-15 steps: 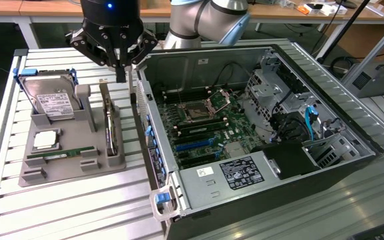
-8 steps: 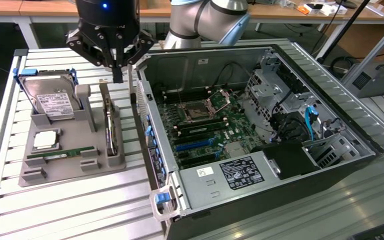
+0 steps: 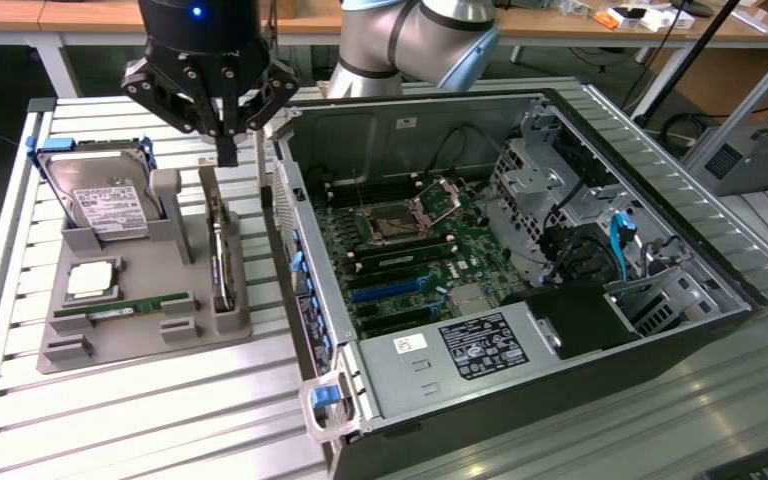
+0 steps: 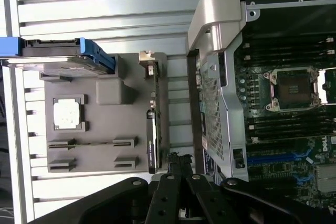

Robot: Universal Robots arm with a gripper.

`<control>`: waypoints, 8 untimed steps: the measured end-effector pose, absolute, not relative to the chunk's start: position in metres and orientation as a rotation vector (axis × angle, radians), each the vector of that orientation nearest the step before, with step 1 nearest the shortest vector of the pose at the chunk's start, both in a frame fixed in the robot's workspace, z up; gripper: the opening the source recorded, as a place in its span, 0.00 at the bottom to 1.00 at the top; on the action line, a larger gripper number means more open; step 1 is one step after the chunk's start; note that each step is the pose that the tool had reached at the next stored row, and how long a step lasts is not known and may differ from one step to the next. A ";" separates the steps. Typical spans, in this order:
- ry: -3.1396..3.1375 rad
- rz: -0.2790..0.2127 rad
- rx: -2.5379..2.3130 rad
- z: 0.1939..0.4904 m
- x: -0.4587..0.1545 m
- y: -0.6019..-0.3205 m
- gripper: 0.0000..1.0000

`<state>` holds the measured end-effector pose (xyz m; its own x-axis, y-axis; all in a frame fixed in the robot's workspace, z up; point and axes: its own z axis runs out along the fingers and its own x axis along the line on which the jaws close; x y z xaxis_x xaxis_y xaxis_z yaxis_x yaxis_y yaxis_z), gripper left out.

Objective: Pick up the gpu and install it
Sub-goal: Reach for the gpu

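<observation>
On the exterior view's left, a grey holder on the table carries a hard drive, a processor chip and a memory stick. The gpu stands on edge in its right-hand slot. The jaws hang just above the gpu's far end, pinched together and empty, and the open computer case crowds close on the right.

Silver arm, blue-capped joint, black linkage claw.

Item: thin flat black expansion card, silvery metal bracket edge.
Stands upright on its long edge, slotted into grey moulded holder tray, just beside open computer case.
</observation>
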<state>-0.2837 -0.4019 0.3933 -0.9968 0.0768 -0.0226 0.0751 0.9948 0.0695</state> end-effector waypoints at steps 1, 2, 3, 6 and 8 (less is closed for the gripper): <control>3.112 0.107 0.119 0.393 -0.285 -0.402 0.11; 3.112 0.107 0.119 0.393 -0.285 -0.402 0.11; 3.112 0.107 0.119 0.393 -0.286 -0.402 0.11; 3.112 0.107 0.118 0.393 -0.287 -0.402 0.11; 3.112 0.107 0.119 0.393 -0.289 -0.402 0.11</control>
